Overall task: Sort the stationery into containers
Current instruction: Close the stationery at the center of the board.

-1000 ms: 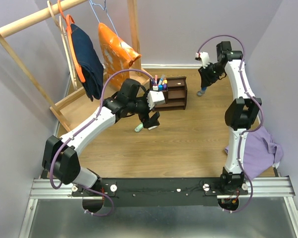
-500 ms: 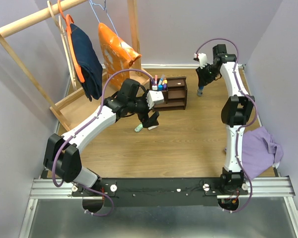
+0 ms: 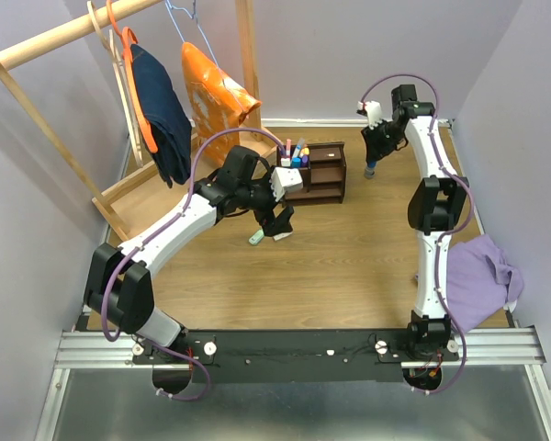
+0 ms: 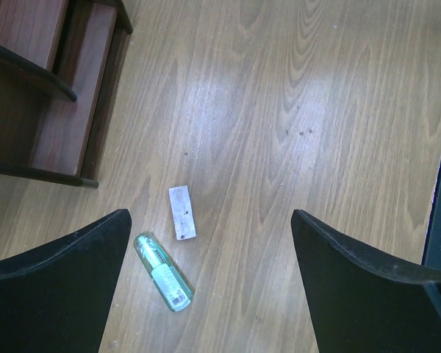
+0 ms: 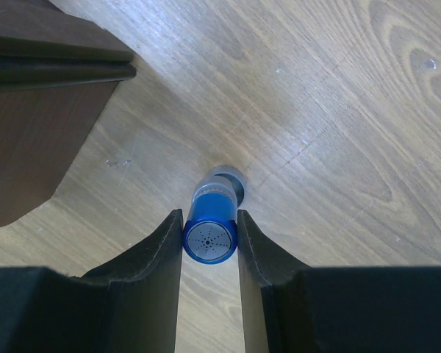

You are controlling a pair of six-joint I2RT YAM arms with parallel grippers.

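The dark brown organizer [image 3: 323, 173] stands at the back middle with several markers [image 3: 294, 156] upright in its left compartment; its shelves show in the left wrist view [image 4: 55, 88] and one corner in the right wrist view [image 5: 37, 110]. My left gripper [image 3: 280, 223] is open above a pale green tube [image 4: 163, 273] and a beige piece [image 4: 182, 212] lying on the floor; the green tube also shows in the top view [image 3: 256, 238]. My right gripper [image 5: 209, 250] is shut on a blue-capped marker [image 5: 210, 224] [image 3: 373, 166], held upright with its tip at the floor, right of the organizer.
A pale wooden clothes rack [image 3: 64, 37] with a navy garment [image 3: 161, 110] and an orange one [image 3: 216, 87] stands at the back left. A purple cloth [image 3: 482, 276] lies at the right. Walls close in on both sides.
My right arm has shifted slightly back and left with the blue marker. My left gripper has stayed almost still over the green tube.
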